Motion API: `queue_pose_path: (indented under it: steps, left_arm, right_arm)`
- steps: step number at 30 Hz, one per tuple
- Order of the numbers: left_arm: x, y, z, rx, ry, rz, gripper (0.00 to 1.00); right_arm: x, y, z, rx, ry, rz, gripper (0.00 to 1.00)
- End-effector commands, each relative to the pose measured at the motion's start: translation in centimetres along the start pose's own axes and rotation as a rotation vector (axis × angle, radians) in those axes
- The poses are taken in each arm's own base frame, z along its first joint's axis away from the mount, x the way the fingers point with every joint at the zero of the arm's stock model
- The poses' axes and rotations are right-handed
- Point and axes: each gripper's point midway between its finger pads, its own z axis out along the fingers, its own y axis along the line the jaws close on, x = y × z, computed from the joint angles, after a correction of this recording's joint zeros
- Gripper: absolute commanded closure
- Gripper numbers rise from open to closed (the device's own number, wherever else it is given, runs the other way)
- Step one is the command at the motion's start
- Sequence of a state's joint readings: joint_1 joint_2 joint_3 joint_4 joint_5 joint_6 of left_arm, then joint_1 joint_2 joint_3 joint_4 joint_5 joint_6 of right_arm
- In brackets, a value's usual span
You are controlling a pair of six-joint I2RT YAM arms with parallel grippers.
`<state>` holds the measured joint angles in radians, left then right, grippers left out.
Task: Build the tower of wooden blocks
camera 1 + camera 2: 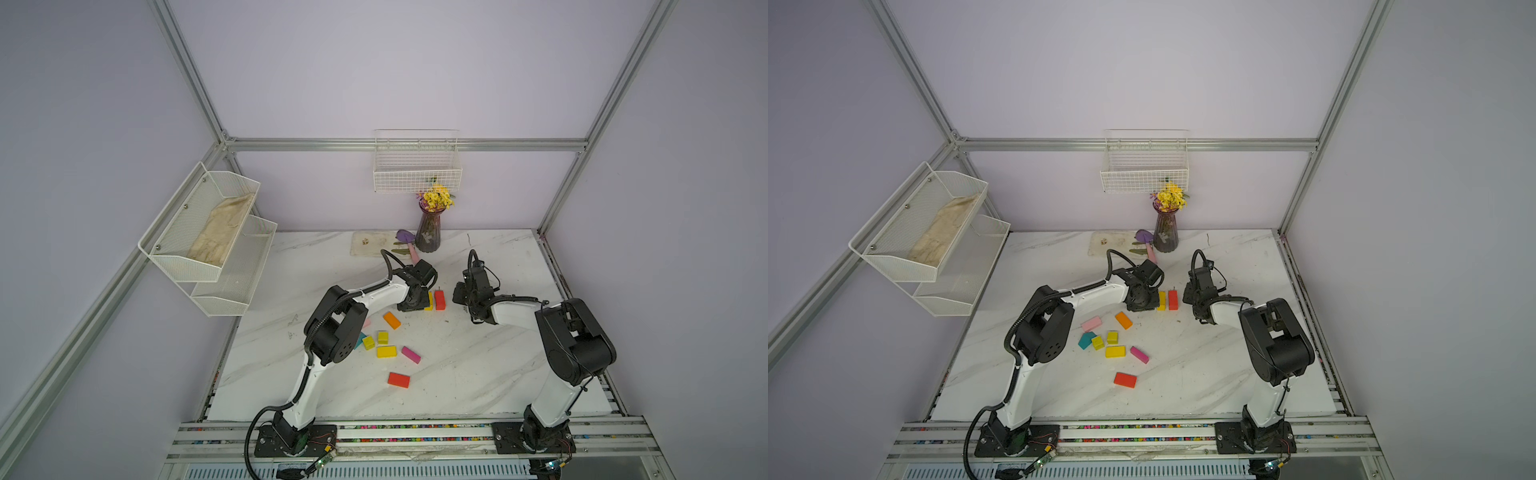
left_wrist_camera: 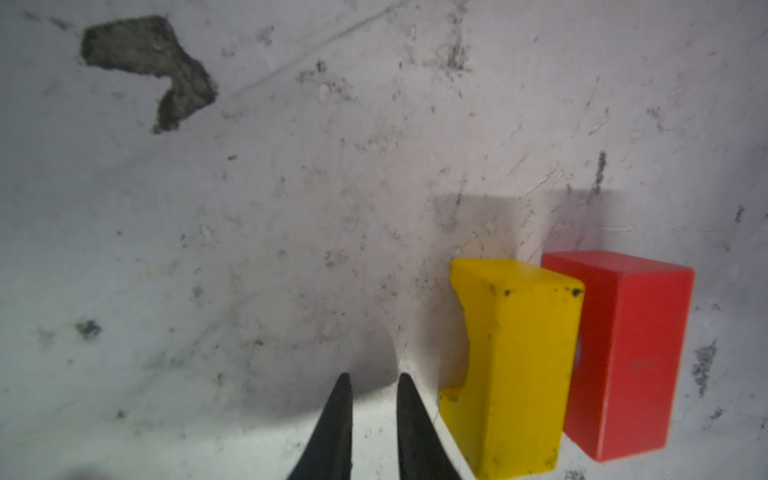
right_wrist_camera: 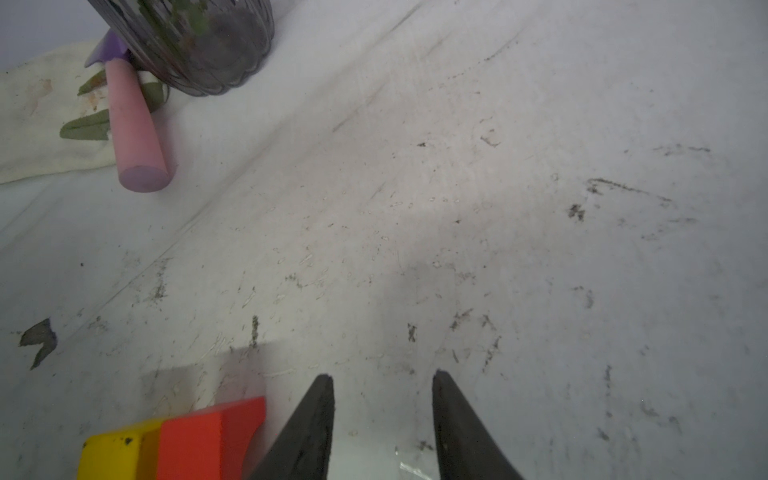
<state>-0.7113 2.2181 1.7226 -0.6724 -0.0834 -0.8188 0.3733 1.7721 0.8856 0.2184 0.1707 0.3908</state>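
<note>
On the table (image 1: 478,374), left gripper (image 2: 371,377) empty, jaws all but closed, right gripper (image 3: 382,375) empty, jaws partly apart; between them yellow block (image 2: 519,374) and red block (image 2: 631,353) stand close, not touching, other blocks (image 1: 1115,351) scattered nearer the bases.

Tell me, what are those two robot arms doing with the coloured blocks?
A wood block tower is just being started. A yellow block and a red block stand upright side by side on the marble table. The left pincer, shut and empty, sits beside the yellow one; the right pincer, open and empty, beside the red. The other blocks lie loose, unstacked.
</note>
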Motion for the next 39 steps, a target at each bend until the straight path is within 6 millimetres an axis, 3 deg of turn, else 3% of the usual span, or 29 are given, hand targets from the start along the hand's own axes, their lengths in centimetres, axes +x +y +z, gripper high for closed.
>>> queue_pose_path:
  steps: [1,16,39]
  left_arm:
    - [-2.7,-2.6,-1.5,0.080,-0.048,0.002,0.79]
    - [-2.7,-3.4,-1.5,0.110,-0.035,-0.006,0.80]
    - [-2.7,-4.3,-1.0,0.139,-0.016,-0.007,0.81]
  right_arm:
    - [0.5,0.7,0.3,-0.015,0.031,-0.024,0.58]
    - [2.6,3.5,1.1,-0.022,0.081,-0.134,0.60]
    - [2.9,3.9,1.5,-0.025,0.091,-0.146,0.60]
